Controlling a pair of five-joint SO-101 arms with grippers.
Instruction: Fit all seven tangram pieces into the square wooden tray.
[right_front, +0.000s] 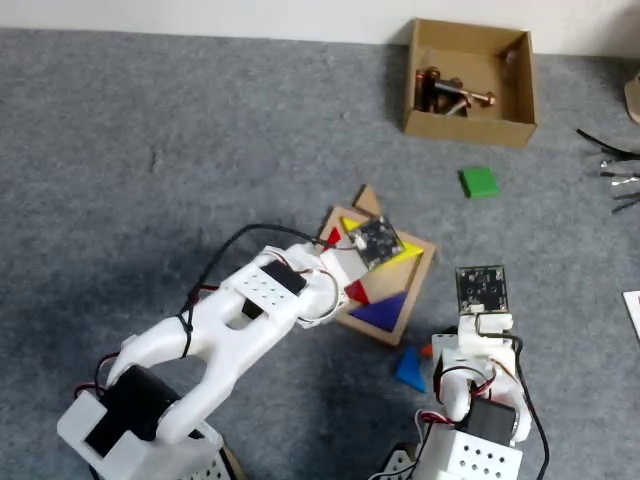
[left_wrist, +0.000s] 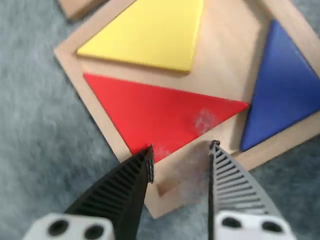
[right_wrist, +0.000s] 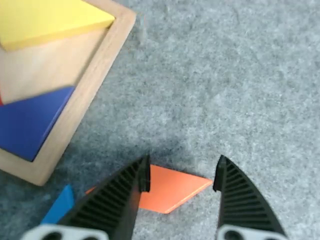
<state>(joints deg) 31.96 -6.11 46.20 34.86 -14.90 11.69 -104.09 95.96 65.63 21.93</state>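
The square wooden tray (right_front: 418, 292) lies mid-table, holding a yellow triangle (left_wrist: 150, 35), a red triangle (left_wrist: 160, 112) and a blue triangle (left_wrist: 285, 90). My left gripper (left_wrist: 182, 150) hangs open just above the red triangle's edge, near a tray corner. Beside the tray, my right gripper (right_wrist: 182, 162) is open over the carpet, with an orange piece (right_wrist: 170, 187) lying between its fingers. A small blue piece (right_front: 408, 368) rests next to the orange one. A green square (right_front: 479, 182) sits apart, beyond the tray. A tan wooden piece (right_front: 368, 198) lies just beyond the tray's far side.
A cardboard box (right_front: 470, 80) with metal parts stands at the back right. Black cables (right_front: 610, 160) lie at the right edge. Grey carpet covers the table, with open room on the left side.
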